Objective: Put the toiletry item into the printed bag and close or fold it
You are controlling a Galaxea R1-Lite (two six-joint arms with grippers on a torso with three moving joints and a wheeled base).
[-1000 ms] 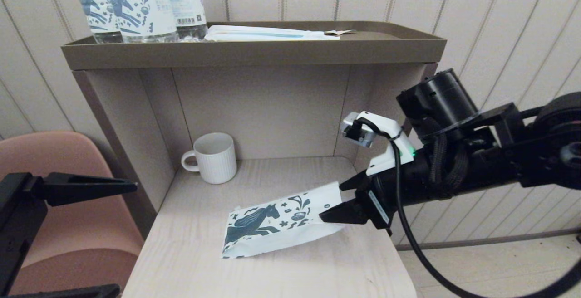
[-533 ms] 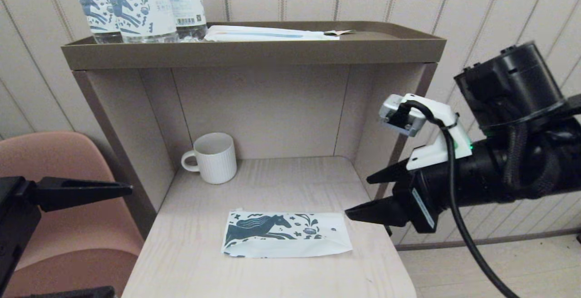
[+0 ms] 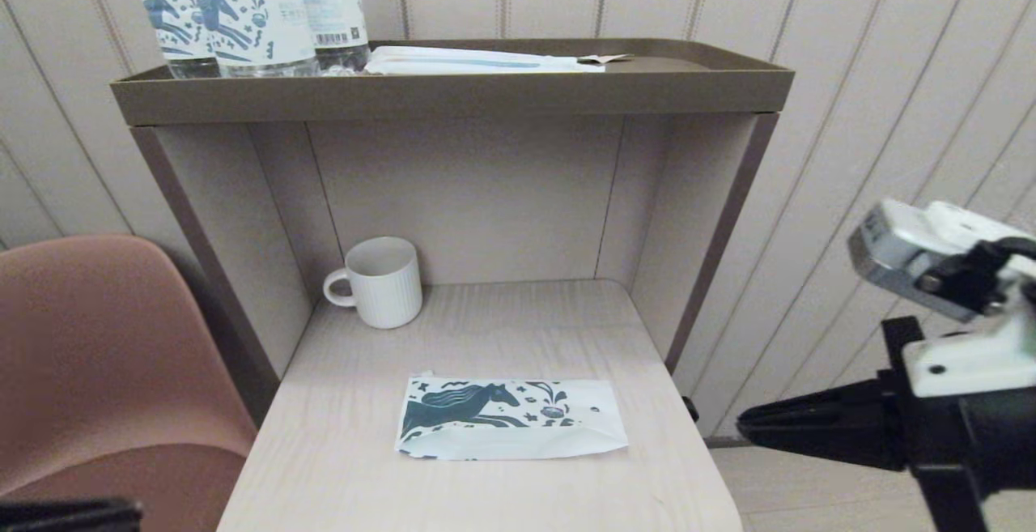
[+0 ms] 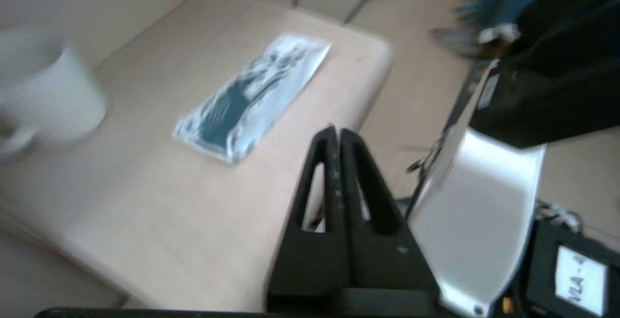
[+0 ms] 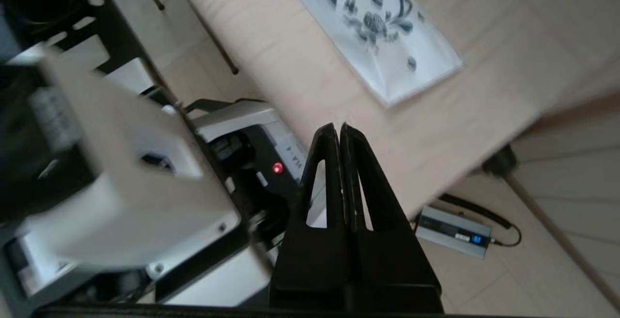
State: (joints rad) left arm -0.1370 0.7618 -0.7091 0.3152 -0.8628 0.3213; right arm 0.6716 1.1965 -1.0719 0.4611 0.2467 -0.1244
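The shelf unit (image 3: 453,95) with its brown tray-like top is filling the middle of the head view, standing against a striped wall, and its pale wood-grain lower board (image 3: 340,467) is lying open toward the robot, closed in by side walls only at the back. A rounded pink chair (image 3: 97,354) is standing just beside the board's left edge. On the top tray, clear bottles with horse-print labels (image 3: 243,14) are standing at the left, and a long flat white packet with a blue stripe (image 3: 477,61) is lying beside them. The printed bag (image 3: 510,428) is lying flat near the front edge of the lower board, with nothing touching it; the toiletry item cannot be seen. A white ribbed mug (image 3: 380,281) is standing in the back left corner, well apart from the bag. The right gripper (image 5: 339,131) is hanging off the board's right edge, with its black fingers pressed together and holding nothing. The left gripper (image 4: 334,134) is staying outside the board near its front left corner, also fully closed and empty.
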